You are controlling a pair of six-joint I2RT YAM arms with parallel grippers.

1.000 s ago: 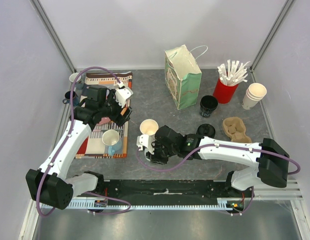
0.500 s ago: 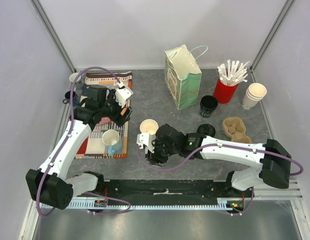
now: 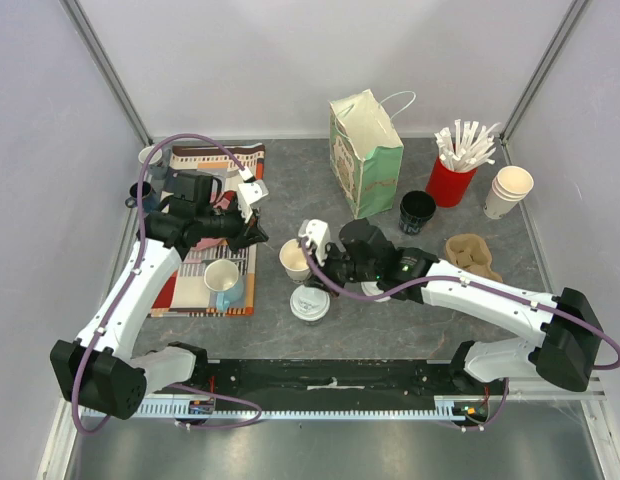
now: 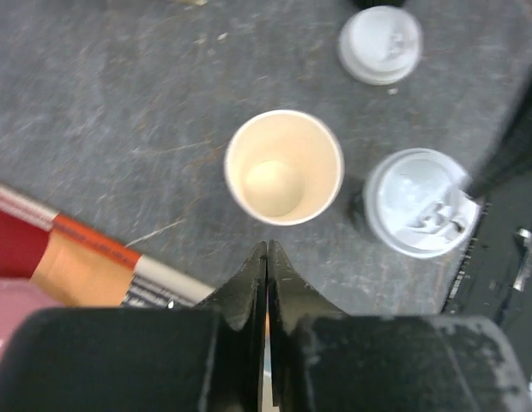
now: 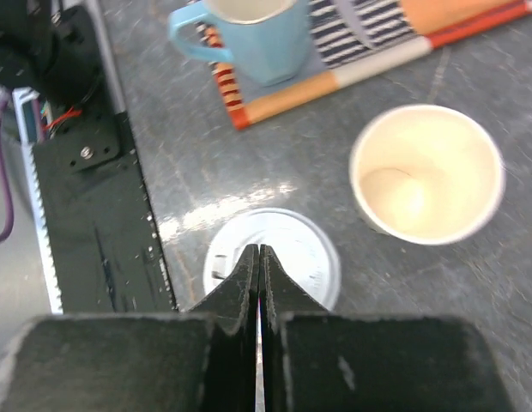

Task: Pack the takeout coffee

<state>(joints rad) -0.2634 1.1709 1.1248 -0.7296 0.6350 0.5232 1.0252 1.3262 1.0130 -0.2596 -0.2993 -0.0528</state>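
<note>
A takeout coffee cup with a white sip lid (image 3: 310, 303) (image 4: 418, 202) (image 5: 272, 257) stands near the table's front, free of both grippers. Just behind it stands an open, lidless paper cup (image 3: 295, 258) (image 4: 283, 167) (image 5: 426, 172). A second white lid (image 3: 370, 290) (image 4: 379, 43) shows partly under the right arm; I cannot tell whether a cup is under it. My right gripper (image 3: 326, 272) (image 5: 258, 251) hovers shut above the lidded cup, holding nothing. My left gripper (image 3: 260, 238) (image 4: 266, 249) is shut and empty, just left of the open cup.
A paper bag (image 3: 365, 150) stands at the back centre. Right of it are a black cup (image 3: 417, 210), a red cup of stirrers (image 3: 455, 165), stacked paper cups (image 3: 510, 190) and a cardboard carrier (image 3: 472, 255). A blue mug (image 3: 223, 278) sits on a striped mat (image 3: 215, 160).
The right arm pulled back and up, leaving the lidded cup standing alone near the front. Both grippers have closed. The left arm barely moved.
</note>
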